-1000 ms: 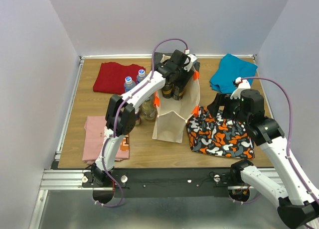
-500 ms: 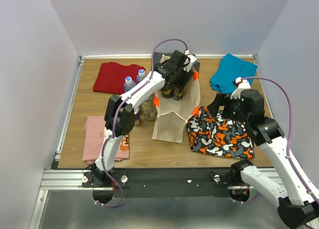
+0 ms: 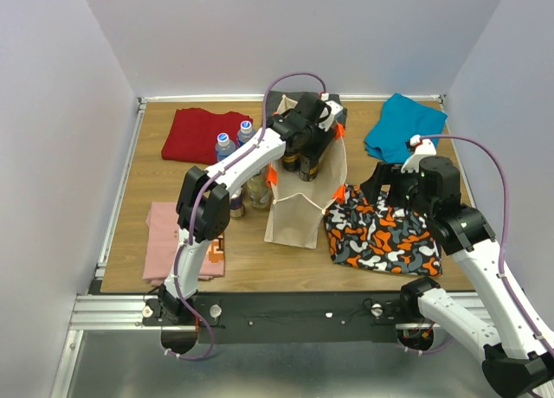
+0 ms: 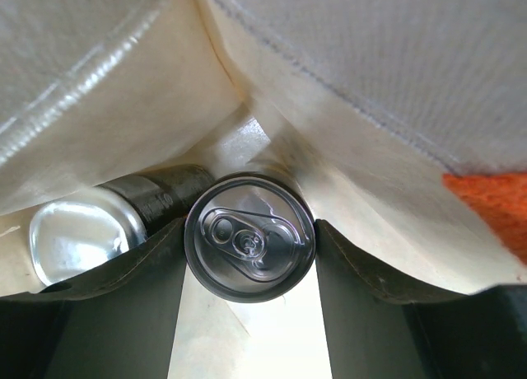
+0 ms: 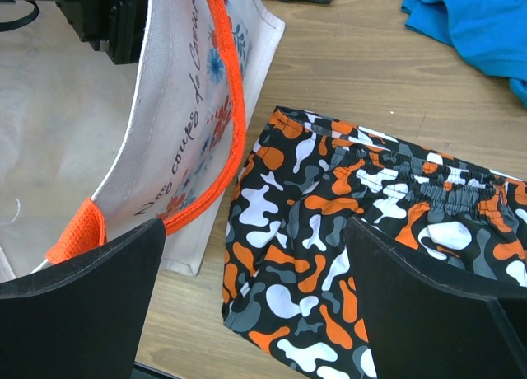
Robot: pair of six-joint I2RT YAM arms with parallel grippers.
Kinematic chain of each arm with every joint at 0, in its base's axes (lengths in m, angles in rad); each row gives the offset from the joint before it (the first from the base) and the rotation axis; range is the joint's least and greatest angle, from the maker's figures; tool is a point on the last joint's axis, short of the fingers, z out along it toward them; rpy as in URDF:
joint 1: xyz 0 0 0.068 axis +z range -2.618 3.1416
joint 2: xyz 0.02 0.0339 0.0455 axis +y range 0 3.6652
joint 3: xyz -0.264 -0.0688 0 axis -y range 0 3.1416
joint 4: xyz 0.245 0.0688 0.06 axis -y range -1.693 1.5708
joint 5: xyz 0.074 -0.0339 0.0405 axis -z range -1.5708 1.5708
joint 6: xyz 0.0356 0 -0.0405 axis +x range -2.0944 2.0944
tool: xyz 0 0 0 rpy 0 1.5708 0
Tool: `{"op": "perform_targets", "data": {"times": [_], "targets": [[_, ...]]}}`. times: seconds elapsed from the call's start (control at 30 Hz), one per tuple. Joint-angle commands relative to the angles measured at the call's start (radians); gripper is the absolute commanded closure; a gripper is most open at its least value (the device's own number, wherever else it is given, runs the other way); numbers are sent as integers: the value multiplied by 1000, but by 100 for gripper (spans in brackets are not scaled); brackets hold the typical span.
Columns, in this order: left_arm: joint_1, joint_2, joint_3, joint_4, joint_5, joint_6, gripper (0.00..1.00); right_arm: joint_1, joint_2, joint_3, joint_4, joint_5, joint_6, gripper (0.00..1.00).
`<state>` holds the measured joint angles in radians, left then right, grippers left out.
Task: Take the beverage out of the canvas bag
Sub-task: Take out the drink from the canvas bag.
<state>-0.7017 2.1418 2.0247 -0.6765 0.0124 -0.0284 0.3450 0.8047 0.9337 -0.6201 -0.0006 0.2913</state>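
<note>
Pale lavender walls close in a wooden table [image 3: 156, 190] strewn with folded clothes.

Closest to the left gripper [image 4: 250, 231] is the beverage can [image 4: 249, 240], deep inside the canvas bag [image 3: 294, 221]. Its pull-tab lid faces the wrist camera, so its long axis runs in line with the gripper's reach. The dark fingers [image 4: 123, 272] sit against its rim on either side, and as far as this view shows they are clamped on it. Judging from that, the can should come straight back along its own axis, up through the bag's mouth.

Just beyond the left finger, a second can [image 4: 99, 226] lies tilted, with a dark body and a bright silver end. It rests near the gripped can and could be dragged along. Soft, creased cream canvas leans in above both cans, and that slack wall may snag on the way out.

The right gripper [image 5: 255, 305] hangs outside the bag with its fingers spread wide and nothing between them. It sits over stretchy camouflage shorts [image 5: 354, 231], just beside the bag's orange-trimmed rim [image 5: 226, 107]. The left arm is plainly the nearer one.

Farther out are water bottles [image 3: 225, 143] with blue caps, a red garment [image 3: 199, 134] and a blue one [image 3: 402, 125].
</note>
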Motion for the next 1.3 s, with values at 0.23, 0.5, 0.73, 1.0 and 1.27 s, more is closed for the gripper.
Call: {"op": "perform_targets", "data": {"times": [0.23,0.5,0.73,1.0,1.27], "targets": [[-18,-80,57,3,-49,12,100,0,-12,-18,33,8,3,1],[-30,-103,80,-17,-63,21,100,0,-10,-18,34,7,2,1],[-36,-129,85,-31,-69,22,100,0,-7,-18,34,8,2,1],[-47,-154,100,-66,-72,24,100,2,-6,-18,34,8,3,1],[-58,-187,115,-141,-66,13,100,0,-6,-21,36,10,3,1]]}}
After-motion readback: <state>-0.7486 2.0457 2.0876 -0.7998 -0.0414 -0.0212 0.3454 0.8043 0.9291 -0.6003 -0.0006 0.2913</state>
